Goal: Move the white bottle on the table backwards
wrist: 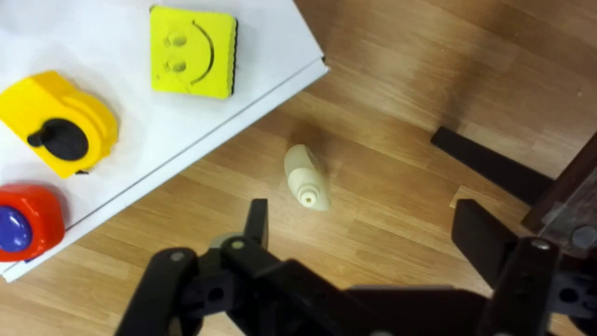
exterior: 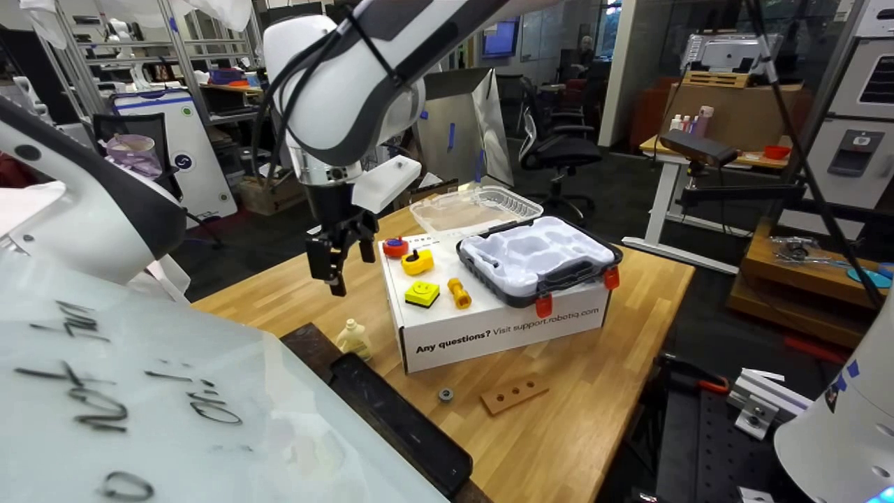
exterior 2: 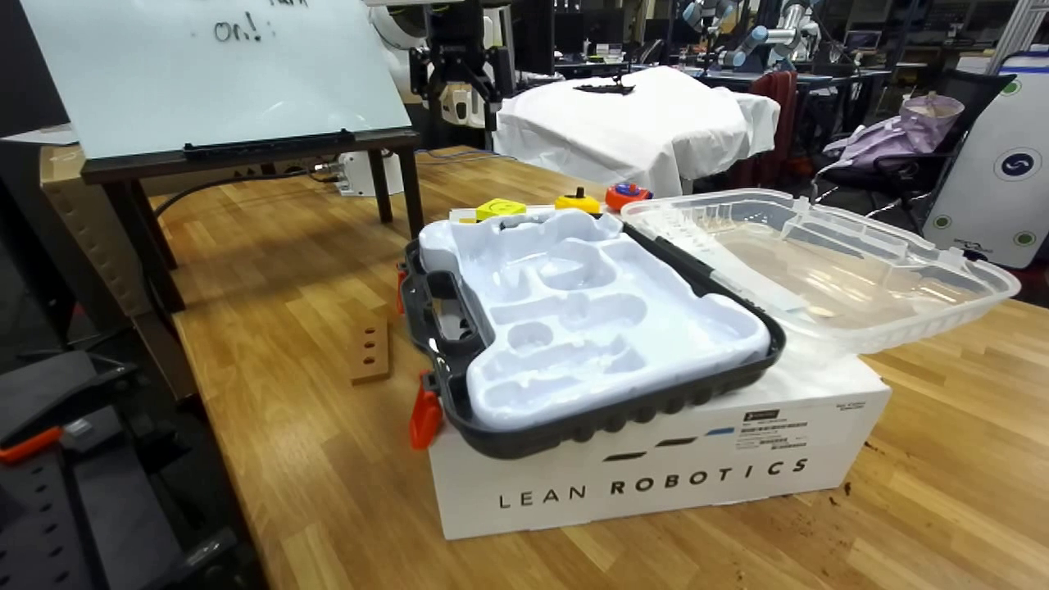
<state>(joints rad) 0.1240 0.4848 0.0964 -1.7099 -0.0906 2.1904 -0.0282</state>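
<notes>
The white bottle (exterior: 353, 340) stands upright on the table (exterior: 559, 436), between the white box and the whiteboard's dark ledge. The wrist view shows the bottle (wrist: 305, 179) from above, cap toward me, ahead of the jaws and closer to the left finger. The bottle is hidden in an exterior view where the case and box stand in front. My gripper (exterior: 353, 271) is open and empty, pointing down, well above the table and the bottle. Its two fingers are wide apart in the wrist view (wrist: 364, 205). It also shows beside the whiteboard in an exterior view (exterior 2: 456, 98).
The white box (exterior: 503, 337) bears the open case (exterior: 538, 251), tape measure (exterior: 418, 262), yellow smiley block (exterior: 422, 294), red-blue item (exterior: 395, 247) and orange bolt (exterior: 459, 293). The whiteboard (exterior: 174, 405) leans beside the bottle. A holed wooden block (exterior: 515, 396) and grey ring (exterior: 445, 395) lie nearby.
</notes>
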